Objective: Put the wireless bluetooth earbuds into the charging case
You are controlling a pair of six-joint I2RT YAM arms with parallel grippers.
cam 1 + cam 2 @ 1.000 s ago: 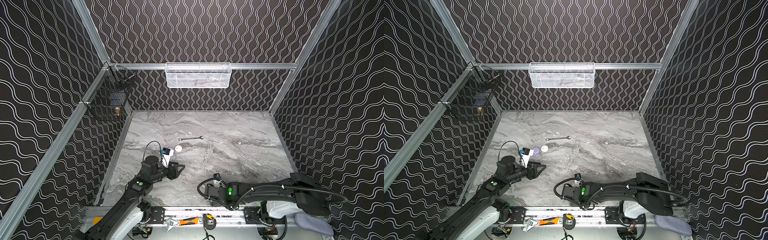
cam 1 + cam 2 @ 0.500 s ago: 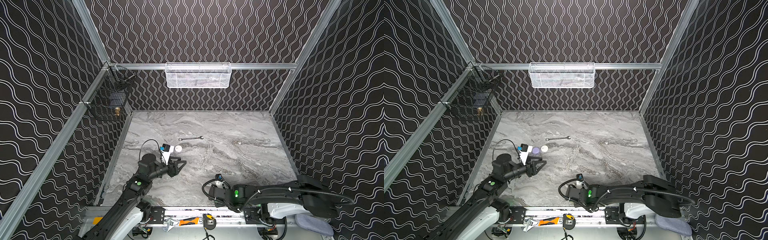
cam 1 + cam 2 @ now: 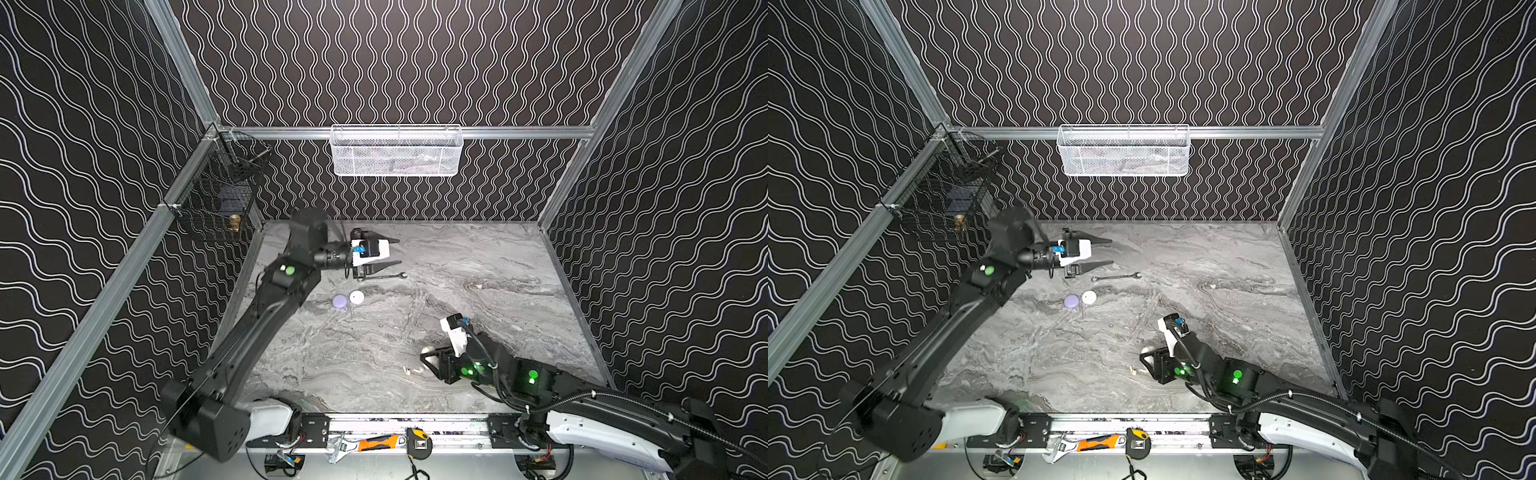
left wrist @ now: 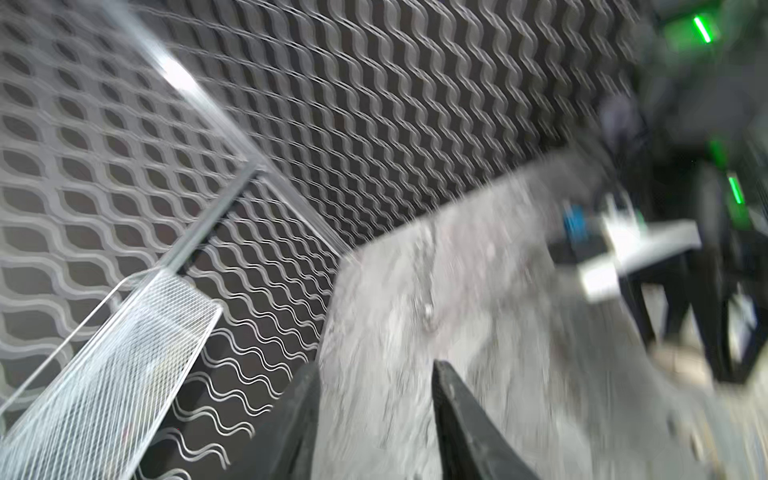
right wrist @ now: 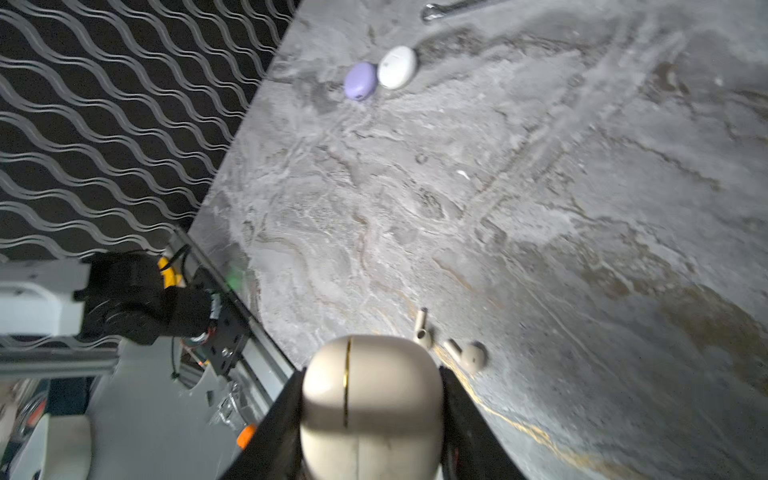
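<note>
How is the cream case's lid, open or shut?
Shut: the cream case, clamped in the right gripper, shows only a thin seam.

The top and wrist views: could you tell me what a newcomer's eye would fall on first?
The right pincer grips a cream charging case near the front of the table, with two cream earbuds lying loose beside it. Towards the back left, the left pincer hovers open and empty by a slim wrench, with a lavender case and a white case side by side nearby.
</note>
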